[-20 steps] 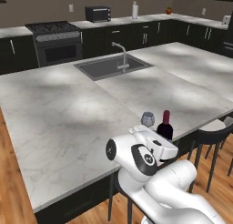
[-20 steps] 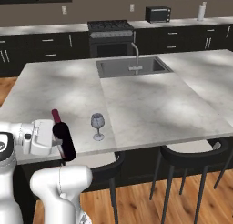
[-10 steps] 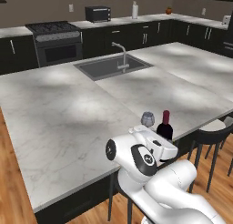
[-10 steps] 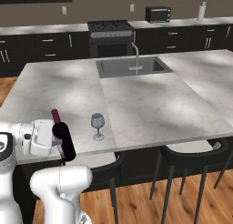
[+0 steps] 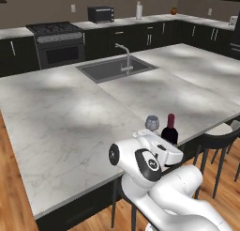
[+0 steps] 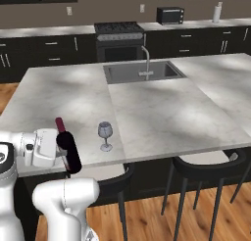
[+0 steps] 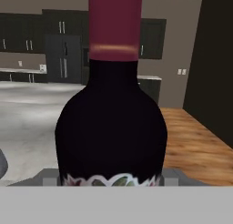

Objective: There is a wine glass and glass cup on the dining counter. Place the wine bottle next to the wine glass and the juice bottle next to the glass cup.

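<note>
Gripping the wine bottle (image 6: 68, 149) unmoved, the tool (image 6: 58, 148) keeps it beside the wine glass (image 6: 105, 134), unreleased

Bottle (image 5: 169, 130): lower body hidden behind the white hand in the left base view; in the hand view (image 7: 112, 127) the cap top is cut off by the upper edge and the label bottom by the lower band. Gripper fingers: partly hidden behind the bottle (image 6: 67, 150) and the hand housing. Glass (image 5: 152, 123): stem and foot hidden behind the hand in the left base view
</note>
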Controlling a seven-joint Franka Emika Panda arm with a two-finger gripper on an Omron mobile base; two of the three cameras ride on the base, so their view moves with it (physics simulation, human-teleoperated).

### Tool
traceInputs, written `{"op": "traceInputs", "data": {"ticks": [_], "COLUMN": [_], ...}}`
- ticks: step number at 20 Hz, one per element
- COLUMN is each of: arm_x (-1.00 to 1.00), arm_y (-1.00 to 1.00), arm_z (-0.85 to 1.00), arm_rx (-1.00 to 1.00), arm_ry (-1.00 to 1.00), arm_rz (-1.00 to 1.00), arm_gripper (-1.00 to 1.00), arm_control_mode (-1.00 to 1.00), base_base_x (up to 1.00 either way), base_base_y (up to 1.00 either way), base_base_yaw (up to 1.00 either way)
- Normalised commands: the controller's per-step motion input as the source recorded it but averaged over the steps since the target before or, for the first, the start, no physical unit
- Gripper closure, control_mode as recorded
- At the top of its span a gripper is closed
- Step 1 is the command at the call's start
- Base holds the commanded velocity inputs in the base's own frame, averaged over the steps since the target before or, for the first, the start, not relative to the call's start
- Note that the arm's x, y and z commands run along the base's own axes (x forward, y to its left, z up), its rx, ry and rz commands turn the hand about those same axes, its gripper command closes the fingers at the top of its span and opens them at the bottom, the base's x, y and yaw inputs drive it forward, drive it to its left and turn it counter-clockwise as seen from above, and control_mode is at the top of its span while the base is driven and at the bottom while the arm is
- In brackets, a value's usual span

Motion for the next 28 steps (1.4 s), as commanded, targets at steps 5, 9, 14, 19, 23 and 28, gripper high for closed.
{"op": "traceInputs", "data": {"ticks": [5,9,14,19,23,28], "arm_x": [0.00,0.00,0.00,0.00,0.10,0.35], "arm_y": [0.00,0.00,0.00,0.00,0.16,0.32], "arm_z": [0.00,0.00,0.00,0.00,0.00,0.00], "arm_rx": [0.00,0.00,0.00,0.00,0.00,0.00], "arm_ry": [0.00,0.00,0.00,0.00,-0.09,-0.10], "arm_rz": [0.00,0.00,0.00,0.00,0.00,0.00], "arm_gripper": [1.00,1.00,1.00,1.00,1.00,1.00], "arm_control_mode": [-1.00,-1.00,-1.00,-1.00,-1.00,-1.00], "base_base_x": [0.00,0.00,0.00,0.00,0.00,0.00], "base_base_y": [0.00,0.00,0.00,0.00,0.00,0.00], "base_base_yaw": [0.00,0.00,0.00,0.00,0.00,0.00]}}
